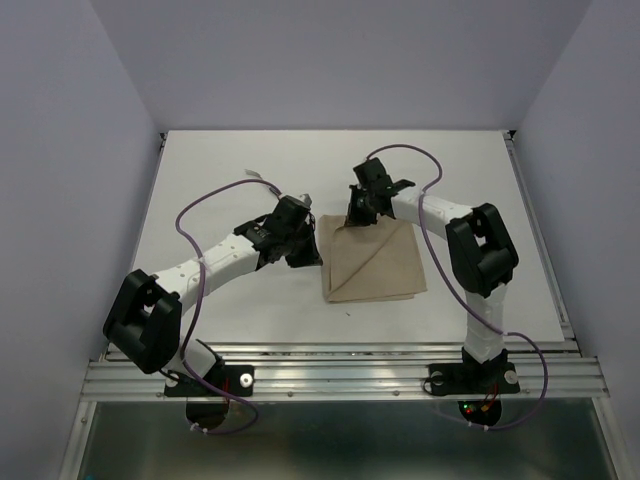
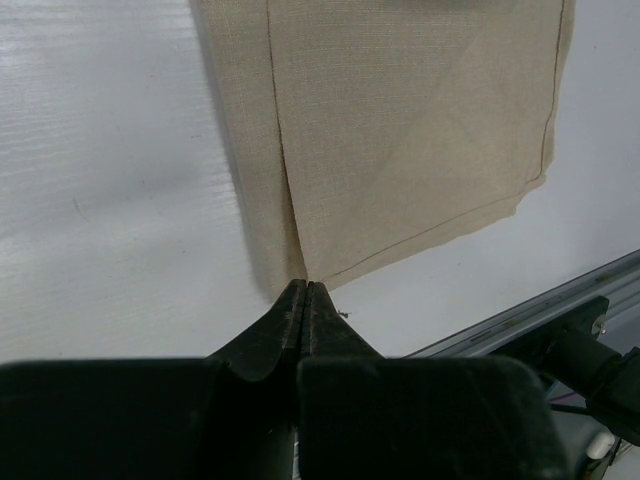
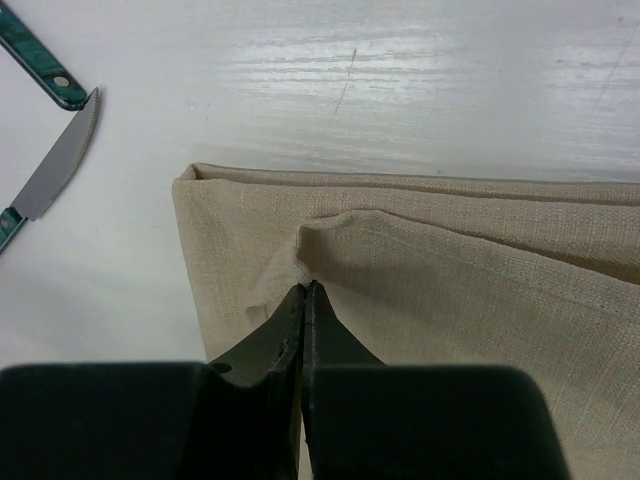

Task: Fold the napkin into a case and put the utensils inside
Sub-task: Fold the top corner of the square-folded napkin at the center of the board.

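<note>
Claws on both arms are clenching, only the right one on cloth as far as the wrist views are showing. The left claw point(image 2: 305, 288) is hovering empty, jaws pressed together, above the left edge of the napkin point(image 2: 400, 130), where a hem line and a raised fold are running straight under its tips. The right claw point(image 3: 305, 290) is pinching a small pucker of the top layer close to the far-left corner, jaws likewise tight. Around them the napkin is lying folded into a squarish stack of layers, a diagonal crease crossing it, on the white table point(image 2: 100, 200) a little right of centre. Further out, the green-handled utensils point(image 3: 55, 165) are lying on the table beyond the napkin's far-left corner, apart from it. The right claw's hold is looking very shallow, so it is likely to be slipping free once the arm is pulling. The right claw also seems to be holding only one layer, and lifting that alone is risking peeling the stack open rather than folding it. If the right claw is pulling sideways, the whole stack is liable to be dragging across the table and skewing its edges.
</note>
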Robot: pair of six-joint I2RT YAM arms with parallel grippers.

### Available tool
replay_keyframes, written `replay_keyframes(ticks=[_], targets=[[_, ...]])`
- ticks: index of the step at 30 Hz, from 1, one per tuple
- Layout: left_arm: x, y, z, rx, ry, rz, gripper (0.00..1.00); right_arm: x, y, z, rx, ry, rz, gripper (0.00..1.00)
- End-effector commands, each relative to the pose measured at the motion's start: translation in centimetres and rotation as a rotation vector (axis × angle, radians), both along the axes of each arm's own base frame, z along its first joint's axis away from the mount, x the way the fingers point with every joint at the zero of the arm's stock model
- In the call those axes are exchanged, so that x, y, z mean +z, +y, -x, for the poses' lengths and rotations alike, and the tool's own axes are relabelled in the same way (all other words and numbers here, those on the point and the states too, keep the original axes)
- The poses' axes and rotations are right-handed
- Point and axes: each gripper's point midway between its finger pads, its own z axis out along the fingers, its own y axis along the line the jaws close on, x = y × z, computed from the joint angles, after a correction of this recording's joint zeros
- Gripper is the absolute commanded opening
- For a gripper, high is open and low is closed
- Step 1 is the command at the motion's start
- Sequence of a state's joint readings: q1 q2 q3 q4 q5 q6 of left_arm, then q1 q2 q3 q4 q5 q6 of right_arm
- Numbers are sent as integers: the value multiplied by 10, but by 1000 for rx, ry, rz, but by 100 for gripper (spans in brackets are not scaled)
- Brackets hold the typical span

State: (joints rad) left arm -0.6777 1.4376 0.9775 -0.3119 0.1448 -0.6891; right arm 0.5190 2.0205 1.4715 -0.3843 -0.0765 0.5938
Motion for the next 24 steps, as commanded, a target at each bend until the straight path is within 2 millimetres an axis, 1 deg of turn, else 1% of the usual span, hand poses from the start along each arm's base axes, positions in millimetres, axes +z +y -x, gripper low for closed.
replay_keyframes(ticks=[1,6,7,13,14,19,20,21,22,24], targets=[[6,3,0,4,-19,3,7,17,17,-12,41,-57,-26,1],[2,4,1,4,-12,0,7,15,17,-12,51,-54,-21,1],[3,3,1,3,-13,2,7,14,21,-9,62,-51,-20,1],[1,3,2,0,-10,3,7,12,23,-9,80,-44,-17,1],[1,3,1,2,-10,1,7,11,26,-6,90,-40,-11,1],[0,2,2,1,-7,5,7,11,26,-7,95,-43,-2,2],[-1,2,2,-1,-4,6,7,8,25,-7,95,-39,2,5],[-1,2,2,-2,-4,8,7,8,25,-7,98,-39,2,12],[-1,1,2,-2,-4,8,7,10,25,-7,95,-42,1,25],[-2,0,2,-7,-2,13,7,13,23,-8,85,-53,7,40]])
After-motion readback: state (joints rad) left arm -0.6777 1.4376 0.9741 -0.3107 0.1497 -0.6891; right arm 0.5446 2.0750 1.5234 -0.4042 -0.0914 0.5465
